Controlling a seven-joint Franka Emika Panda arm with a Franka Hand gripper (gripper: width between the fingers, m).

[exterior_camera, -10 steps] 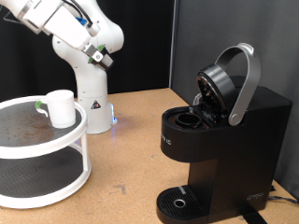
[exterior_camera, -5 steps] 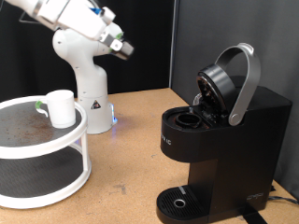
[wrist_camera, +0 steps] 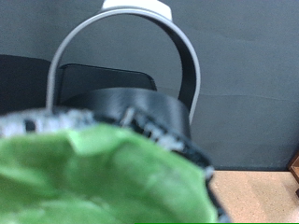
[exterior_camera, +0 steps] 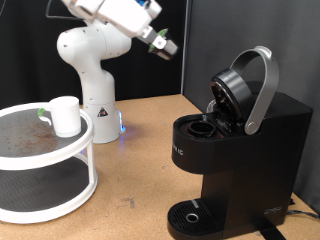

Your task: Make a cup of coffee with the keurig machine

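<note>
Exterior view: my arm's stretched up high toward the top, my jaws [exterior_camera: 163,45] hanging in the air left of the keurig machine [exterior_camera: 235,150], whose lid is flipped open. The cup [exterior_camera: 65,115] sits on a white tiered stand [exterior_camera: 45,160] on the desk [exterior_camera: 140,150] at left. Wrist view: my jaws are clamped on a green-topped pod [wrist_camera: 98,177], with the machine's arched handle [wrist_camera: 126,47] right behind it.

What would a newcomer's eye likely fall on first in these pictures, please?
Probably the boxy black keurig machine at the exterior view's right, its silver-grey arched lid raised and the pod chamber open. Next, the white arm's gripper high at the top centre, carrying a green-topped pod. The small white cup stands on a round white tiered shelf at left.
</note>
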